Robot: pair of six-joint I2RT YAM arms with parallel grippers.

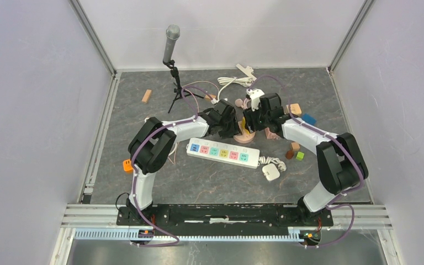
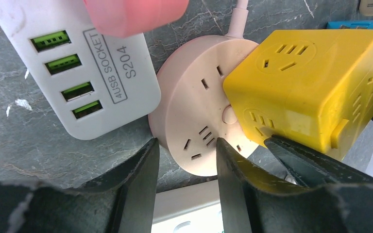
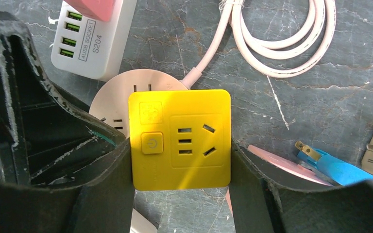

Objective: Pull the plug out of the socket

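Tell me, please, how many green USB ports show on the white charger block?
4 ports, in one column on the white charger block, left of its label: top, second, third, bottom. None seem hidden.

I see the yellow cube plug [image 3: 179, 141] seated squarely on the round pink socket [image 2: 194, 111], which lies flat.

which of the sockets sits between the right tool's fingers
The yellow cube socket: the right tool clamps its two sides. It sits on the round pink socket; the white USB strip lies outside that grip.
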